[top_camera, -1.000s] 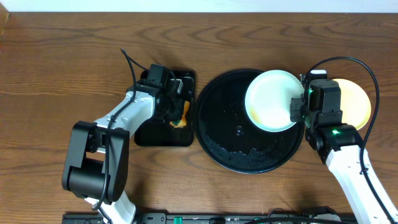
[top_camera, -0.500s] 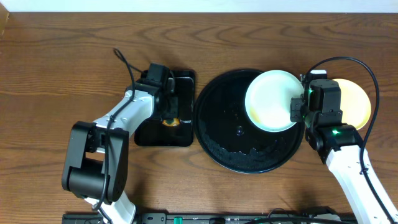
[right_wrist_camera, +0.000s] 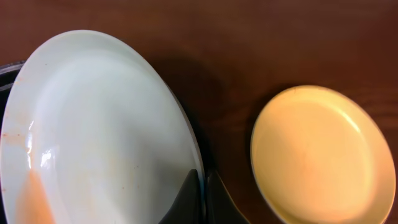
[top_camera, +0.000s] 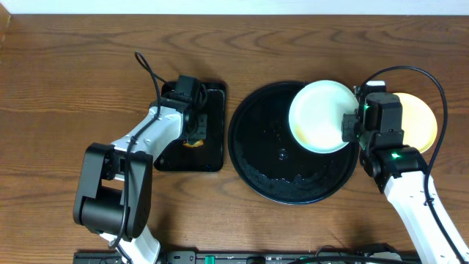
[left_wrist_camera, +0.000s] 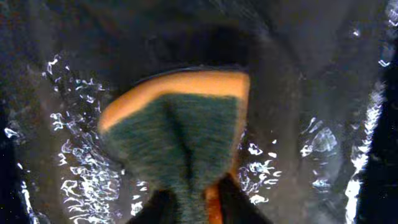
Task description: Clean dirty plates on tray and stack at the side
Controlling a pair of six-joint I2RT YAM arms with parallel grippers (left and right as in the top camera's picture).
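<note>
My right gripper (top_camera: 350, 128) (right_wrist_camera: 200, 186) is shut on the right rim of a pale mint plate (top_camera: 319, 117) (right_wrist_camera: 93, 124). It holds the plate over the upper right part of the round black tray (top_camera: 278, 176). A faint orange smear shows near the plate's left edge. A pale yellow plate (top_camera: 419, 121) (right_wrist_camera: 320, 155) lies on the bare wood to the right of the tray. My left gripper (top_camera: 194, 138) (left_wrist_camera: 193, 202) is down in the rectangular tray, pinching a green-and-orange sponge (top_camera: 194, 144) (left_wrist_camera: 180, 124) between its fingers.
The small rectangular black tray (top_camera: 174, 158) sits left of the round tray, with wet glints on its floor (left_wrist_camera: 74, 174). Water droplets dot the round tray's bottom. The table's far edge runs along the top, and dark wood lies to the far left.
My left gripper has drawn the sponge leftward inside the rectangular tray, and that tray has shifted slightly left. The right arm and its plate have not moved.
</note>
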